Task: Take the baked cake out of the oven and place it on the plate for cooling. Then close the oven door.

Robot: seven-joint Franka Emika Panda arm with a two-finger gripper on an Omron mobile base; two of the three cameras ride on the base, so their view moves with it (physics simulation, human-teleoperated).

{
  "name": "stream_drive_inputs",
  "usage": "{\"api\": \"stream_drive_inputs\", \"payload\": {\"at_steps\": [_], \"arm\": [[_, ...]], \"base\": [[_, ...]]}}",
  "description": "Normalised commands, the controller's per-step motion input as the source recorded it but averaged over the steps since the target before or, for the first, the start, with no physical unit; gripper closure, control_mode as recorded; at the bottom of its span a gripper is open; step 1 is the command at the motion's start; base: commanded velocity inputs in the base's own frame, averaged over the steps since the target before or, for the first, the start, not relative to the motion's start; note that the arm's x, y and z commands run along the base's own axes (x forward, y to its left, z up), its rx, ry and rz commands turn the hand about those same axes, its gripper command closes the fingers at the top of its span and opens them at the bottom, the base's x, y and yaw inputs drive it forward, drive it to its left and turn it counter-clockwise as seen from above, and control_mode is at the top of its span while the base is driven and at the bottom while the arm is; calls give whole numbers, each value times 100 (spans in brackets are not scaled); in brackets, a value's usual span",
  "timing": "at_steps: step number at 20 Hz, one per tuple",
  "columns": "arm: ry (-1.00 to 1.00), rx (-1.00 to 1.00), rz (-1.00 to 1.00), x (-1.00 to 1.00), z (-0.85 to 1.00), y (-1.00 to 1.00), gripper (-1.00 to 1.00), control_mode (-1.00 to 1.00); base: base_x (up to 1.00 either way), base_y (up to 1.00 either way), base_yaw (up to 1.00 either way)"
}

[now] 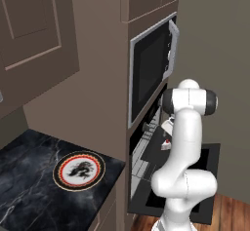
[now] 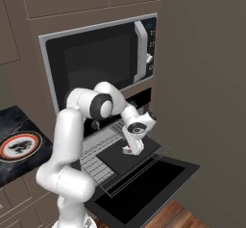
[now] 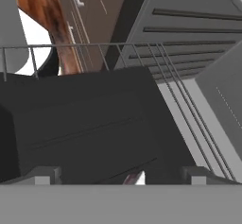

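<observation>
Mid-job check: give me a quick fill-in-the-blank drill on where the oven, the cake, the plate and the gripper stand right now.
1. The oven door hangs ____, folded down toward the floor.
2. The plate lies on the dark marble ____ with nothing on it.
3. The gripper sits low over the dark tray on the pulled-out rack, its jaws ____.
4. The baked cake shows between the two ____ in the hand view.

Missing words: open; counter; open; fingertips

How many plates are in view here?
1. The plate lies flat on the dark marble counter, left of the open oven; nothing sits on it. It also shows at the left edge of the right base view. Others could be hidden in the cupboards.
</observation>
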Motion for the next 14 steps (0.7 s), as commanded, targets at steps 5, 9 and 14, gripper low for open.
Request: {"api": "stream_drive_inputs", "payload": {"at_steps": [5, 9, 14], "arm": [[0, -3, 0, 3, -22, 4, -100, -100], [0, -6, 0, 0, -24, 9, -100, -100], [0, -6, 0, 1, -13, 5, -100, -100]], "base": [[0, 0, 0], [0, 0, 0], [0, 0, 0]]}}
